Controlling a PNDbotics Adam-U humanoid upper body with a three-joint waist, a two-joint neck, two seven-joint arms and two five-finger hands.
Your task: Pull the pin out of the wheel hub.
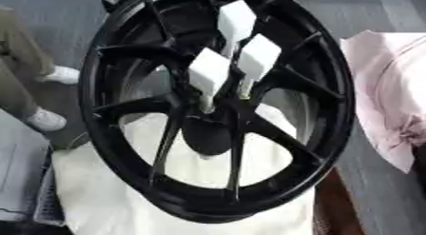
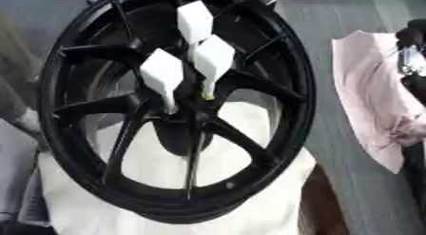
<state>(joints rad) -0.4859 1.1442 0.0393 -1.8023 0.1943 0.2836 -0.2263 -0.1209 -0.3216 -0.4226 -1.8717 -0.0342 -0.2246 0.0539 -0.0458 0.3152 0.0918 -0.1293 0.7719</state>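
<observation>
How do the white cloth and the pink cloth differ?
The white cloth lies spread beneath the black wheel, which rests on it. The pink cloth sits apart on the right, carrying nothing. The white cloth lies mostly flat and smooth; the pink cloth is bunched and gathered near its lower end. Both are pale fabric lying beside or under the wheel. Neither robot hand is clearly in view.

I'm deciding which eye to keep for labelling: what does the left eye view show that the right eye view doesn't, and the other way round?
Only the left eye view shows a person's white shoes at the left edge.

Only the right eye view shows a dark thing with a metallic part at the right edge, over the pink cloth; I cannot tell if it is a robot hand.

Both show the black wheel on white cloth, with three white-handled pins standing in its hub.
</observation>
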